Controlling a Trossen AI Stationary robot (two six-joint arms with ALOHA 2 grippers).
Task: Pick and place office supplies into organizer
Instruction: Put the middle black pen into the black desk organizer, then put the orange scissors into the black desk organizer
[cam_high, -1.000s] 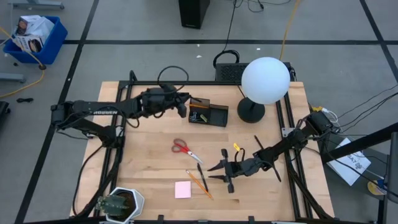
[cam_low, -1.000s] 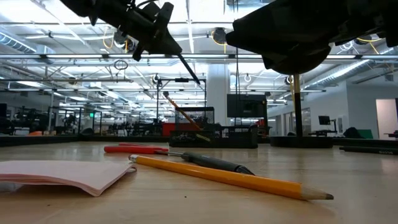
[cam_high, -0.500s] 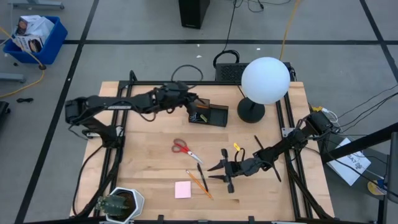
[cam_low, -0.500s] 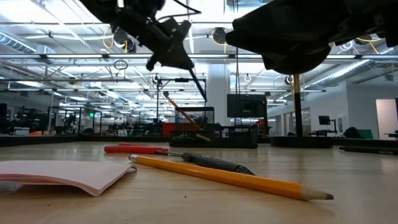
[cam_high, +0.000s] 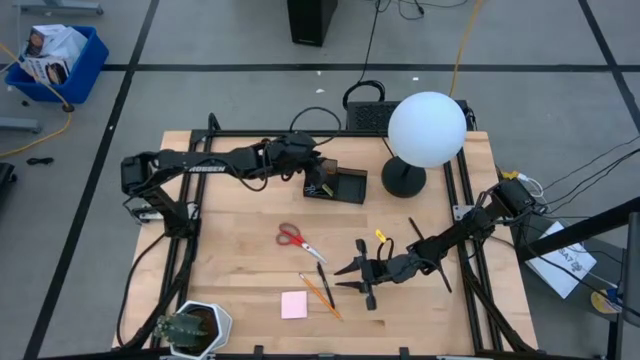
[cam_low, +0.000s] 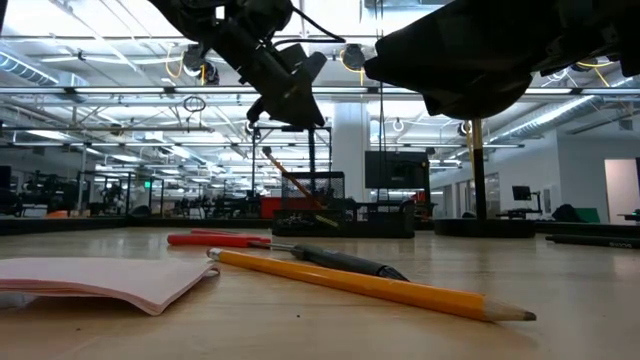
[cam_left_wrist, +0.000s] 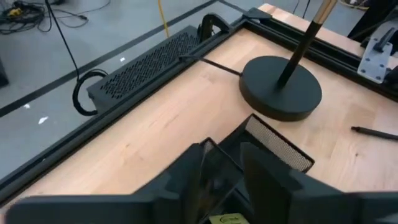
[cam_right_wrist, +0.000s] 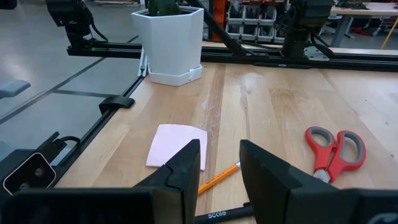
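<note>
The black organizer (cam_high: 345, 186) stands at the table's far middle, and an orange pencil (cam_low: 292, 182) leans in it. My left gripper (cam_high: 316, 182) hovers over its left end, fingers apart. A thin dark pen (cam_low: 312, 160) stands upright below them, reaching down into the organizer. Red-handled scissors (cam_high: 293, 237), a black pen (cam_high: 322, 277), a yellow pencil (cam_high: 322, 297) and a pink sticky-note pad (cam_high: 294, 304) lie flat on the table. My right gripper (cam_high: 345, 278) waits open just right of them, holding nothing. My left gripper has its fingers on either side of the thin dark pen (cam_left_wrist: 203, 163), which stands close against one finger's inner side. Whether that finger touches the pen, I cannot tell. The fingers slant down from the table's left.
A lamp with a white globe (cam_high: 427, 128) and a round black base (cam_left_wrist: 281, 87) stands right of the organizer. A white plant pot (cam_high: 195, 328) sits at the near left corner. Another dark pen (cam_high: 430, 255) lies under the right arm. Bare wood lies between the organizer and the scissors.
My left gripper has moved toward the table's right edge and slightly down, from left of the organizer to over its left end. The dark pen, which slanted out from the fingers before, now stands upright beneath them.
</note>
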